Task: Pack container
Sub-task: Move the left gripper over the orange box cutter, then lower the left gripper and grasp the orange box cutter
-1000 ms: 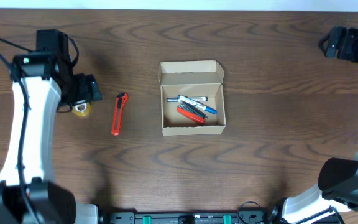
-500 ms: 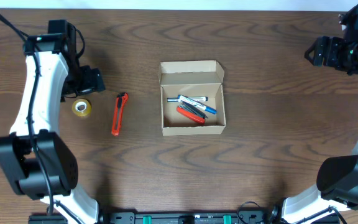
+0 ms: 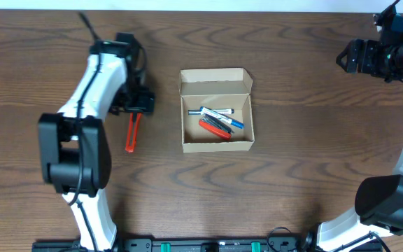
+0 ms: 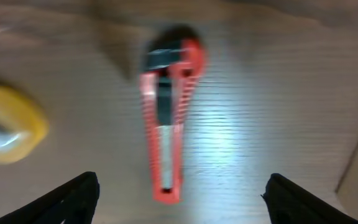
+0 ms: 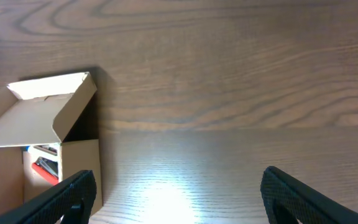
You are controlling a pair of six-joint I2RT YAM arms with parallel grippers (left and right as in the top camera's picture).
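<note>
Small rectangular container of tan-brown cardboard, plain and unmarked. Lid flap hinged on the far side and standing open, small side tabs splayed at its corners. Set about mid-bench on dark wood grain. Inside, a loose bunch of markers: at least three to make out, one white-bodied with blue, one red, one black; exact count hard to tell.

Left tool near the container's left side, not touching it, hovering over a red-orange box cutter. Fingers spread wide, pinching nothing, the cutter lying flat on the bench below the gap. Beside the cutter, on the side away from the container, a yellow tape roll, blurred, visible only from the left wrist.

Right tool up by the far right corner of the bench, well apart from the container, likewise spread and empty.

One container, one box cutter, one tape roll, two tools.
</note>
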